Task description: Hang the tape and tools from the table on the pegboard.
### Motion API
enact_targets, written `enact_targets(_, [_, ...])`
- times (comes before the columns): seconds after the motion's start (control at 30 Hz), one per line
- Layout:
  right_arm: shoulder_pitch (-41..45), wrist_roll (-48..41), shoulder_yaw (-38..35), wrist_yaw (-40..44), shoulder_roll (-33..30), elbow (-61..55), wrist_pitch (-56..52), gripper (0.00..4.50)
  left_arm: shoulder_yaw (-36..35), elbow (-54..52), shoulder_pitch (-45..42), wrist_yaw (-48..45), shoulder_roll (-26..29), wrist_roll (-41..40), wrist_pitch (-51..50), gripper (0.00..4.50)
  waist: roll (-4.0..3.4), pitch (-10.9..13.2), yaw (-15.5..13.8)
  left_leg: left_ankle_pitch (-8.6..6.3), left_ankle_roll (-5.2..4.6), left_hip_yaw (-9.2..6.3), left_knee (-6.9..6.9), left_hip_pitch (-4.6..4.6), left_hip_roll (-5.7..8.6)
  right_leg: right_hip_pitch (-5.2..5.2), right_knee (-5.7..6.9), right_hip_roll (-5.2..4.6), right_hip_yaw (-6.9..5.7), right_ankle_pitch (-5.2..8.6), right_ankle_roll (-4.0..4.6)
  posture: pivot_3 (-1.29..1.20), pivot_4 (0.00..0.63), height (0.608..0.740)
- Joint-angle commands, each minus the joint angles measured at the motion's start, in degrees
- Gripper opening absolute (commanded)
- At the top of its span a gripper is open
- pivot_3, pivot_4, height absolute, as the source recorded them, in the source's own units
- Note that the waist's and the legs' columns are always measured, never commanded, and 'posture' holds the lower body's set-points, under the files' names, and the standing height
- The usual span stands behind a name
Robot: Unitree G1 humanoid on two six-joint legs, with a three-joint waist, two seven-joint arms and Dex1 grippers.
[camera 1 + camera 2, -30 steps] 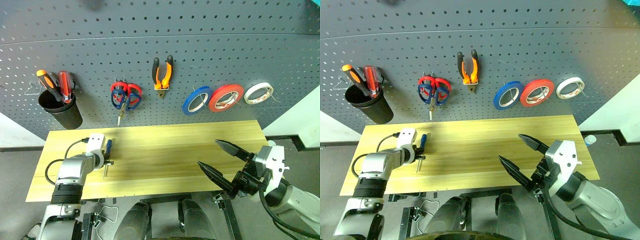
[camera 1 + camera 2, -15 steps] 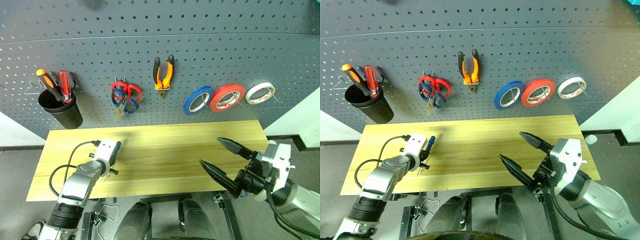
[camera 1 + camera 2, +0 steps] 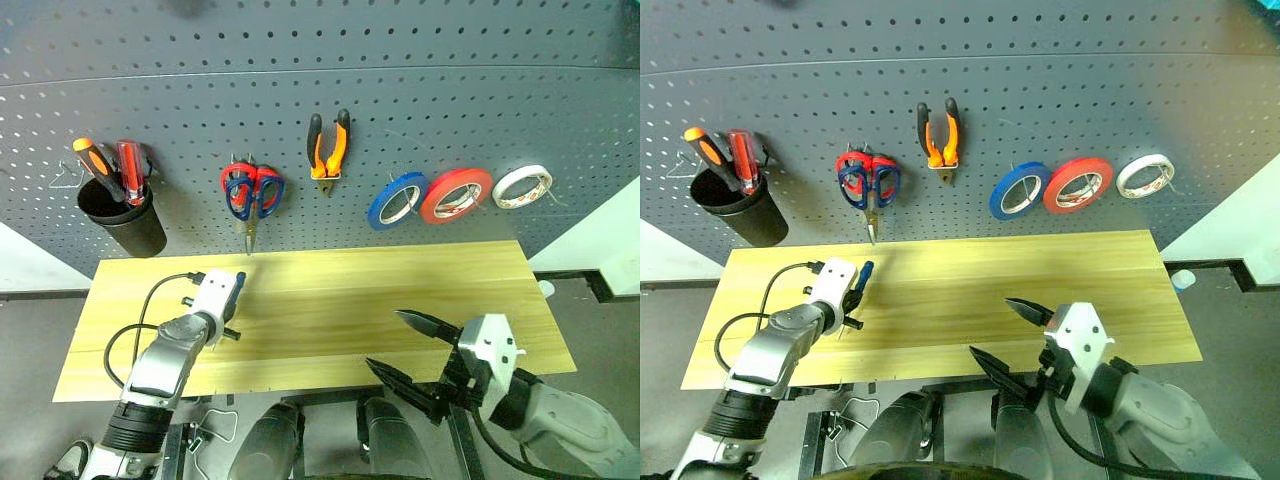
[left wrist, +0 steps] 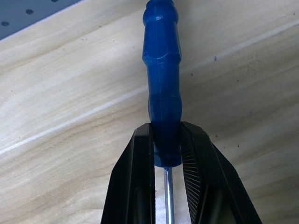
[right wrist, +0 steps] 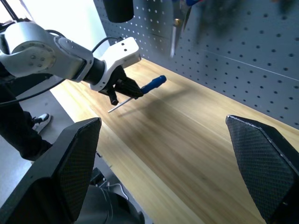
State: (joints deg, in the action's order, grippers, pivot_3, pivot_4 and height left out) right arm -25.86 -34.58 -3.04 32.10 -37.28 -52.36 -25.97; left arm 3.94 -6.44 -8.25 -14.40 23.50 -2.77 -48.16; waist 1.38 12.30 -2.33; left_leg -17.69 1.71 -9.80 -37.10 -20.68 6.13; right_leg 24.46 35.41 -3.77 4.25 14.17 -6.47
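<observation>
My left gripper [image 3: 228, 302] is shut on the blue-handled screwdriver [image 4: 162, 70], held just above the wooden table [image 3: 400, 275] near its left end. The handle points toward the pegboard [image 3: 430, 90] and the thin shaft runs back between the fingers. On the pegboard hang the red-orange tape [image 3: 456, 195], the orange-and-black pliers [image 3: 327, 145] and the dark-handled scissors [image 3: 252, 192], overlapping a red-handled pair. My right gripper [image 3: 385, 340] stands wide open and empty over the table's front edge, right of centre.
A blue roll [image 3: 397, 200] and a white roll [image 3: 520, 186] hang on either side of the red tape. At the left of the board a black cup [image 3: 125, 220] holds an orange and a red screwdriver. A cable loops from my left wrist.
My left gripper lifted the screwdriver a little, shifted right and rolled. The right gripper sank and moved left. The scissors on the board swung and now hang straight.
</observation>
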Motion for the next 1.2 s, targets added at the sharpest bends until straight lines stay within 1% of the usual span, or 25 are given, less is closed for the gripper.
enact_targets(0.03, [-0.2, 0.0, -0.6, 0.5, 0.3, -0.7, 0.9, 4.50, -0.2, -1.3, -0.4, 0.2, 0.0, 0.8, 0.9, 0.42, 0.00, 0.0, 0.0, 0.01, 0.02, 0.00, 0.00, -0.01, 0.00, 0.00, -0.01, 0.00, 0.00, 0.00, 0.00, -0.02, 0.204, 0.739])
enact_targets(0.17, [-1.0, -0.7, -2.8, 1.6, -0.2, -0.7, 1.2, 4.50, 0.5, -1.8, 0.2, -0.3, 0.4, 1.6, 2.9, 0.42, 0.00, 0.0, 0.1, 0.00, 0.00, 0.01, 0.00, -0.01, 0.00, 0.01, -0.03, 0.01, 0.00, 0.00, 0.00, -0.02, 0.201, 0.739])
enact_targets(0.4, [-1.1, -1.1, -4.7, 2.7, -0.2, -0.6, 1.0, 4.50, 3.9, -4.7, 3.8, -2.6, 2.7, 4.3, 11.4, 0.42, 0.00, 0.0, 0.1, -0.01, -0.02, 0.02, 0.00, 0.00, -0.01, 0.00, -0.01, 0.01, 0.02, 0.00, 0.00, -0.02, 0.198, 0.739])
enact_targets(0.57, [-1.2, -1.4, -5.9, 3.5, -0.2, -0.5, 0.9, 4.50, 3.3, -5.3, 6.4, -2.1, 3.1, 5.5, 16.3, 0.42, -0.01, 0.0, 0.1, -0.04, -0.06, 0.02, 0.00, 0.01, -0.01, 0.00, 0.01, 0.01, 0.03, 0.00, 0.01, -0.02, 0.198, 0.739])
enact_targets(0.67, [-1.2, -1.5, -6.5, 3.8, -0.2, -0.4, 0.9, 4.50, 2.7, -5.1, 9.5, -0.3, 3.6, 7.6, 25.9, 0.42, -0.01, 0.0, 0.1, -0.04, -0.06, 0.02, 0.00, 0.01, -0.01, 0.00, 0.00, 0.01, 0.03, 0.00, 0.01, -0.01, 0.198, 0.739])
enact_targets(0.8, [-1.1, -1.3, -6.8, 4.1, -0.1, 0.0, 1.0, 4.50, -0.6, -0.7, 14.4, 6.3, 2.5, 9.9, 49.2, 0.42, -0.01, 0.0, 0.0, -0.03, -0.06, 0.05, 0.00, 0.01, -0.02, 0.00, -0.01, 0.00, 0.05, -0.01, 0.01, -0.01, 0.196, 0.739])
enact_targets(0.87, [-1.0, -1.2, -6.8, 4.2, -0.1, 0.2, 1.0, 4.50, -1.2, 1.4, 16.2, 8.9, 2.3, 11.6, 58.8, 0.42, -0.02, 0.0, -0.1, -0.04, -0.07, 0.06, 0.00, 0.02, -0.02, -0.01, -0.01, -0.01, 0.05, -0.01, 0.01, -0.01, 0.196, 0.739])
enact_targets(0.93, [-0.7, -1.2, -6.9, 4.3, 0.0, 0.4, 1.0, 4.50, -1.8, 3.2, 17.0, 11.6, 2.2, 13.8, 66.4, 0.42, -0.01, -0.1, -0.1, -0.04, -0.08, 0.06, -0.01, 0.02, -0.02, -0.02, 0.00, -0.01, 0.05, -0.01, 0.01, -0.01, 0.193, 0.739])
enact_targets(1.03, [-0.3, -1.9, -7.3, 4.7, 0.0, 0.3, 1.1, 4.50, -3.5, 5.1, 17.2, 15.7, 1.3, 15.9, 73.6, 0.42, 0.00, -0.1, -0.1, -0.05, -0.08, 0.06, -0.03, 0.04, -0.01, -0.06, 0.00, -0.02, 0.05, -0.01, 0.01, -0.01, 0.191, 0.739])
enact_targets(1.2, [0.6, -2.4, -7.9, 5.2, -0.1, 0.6, 1.0, 4.50, -5.3, 5.7, 15.6, 18.5, 0.5, 17.9, 79.6, 0.42, 0.00, -0.1, 0.0, -0.04, -0.08, 0.07, -0.03, 0.08, -0.01, -0.07, 0.03, 0.00, 0.05, -0.01, 0.01, -0.01, 0.188, 0.739])
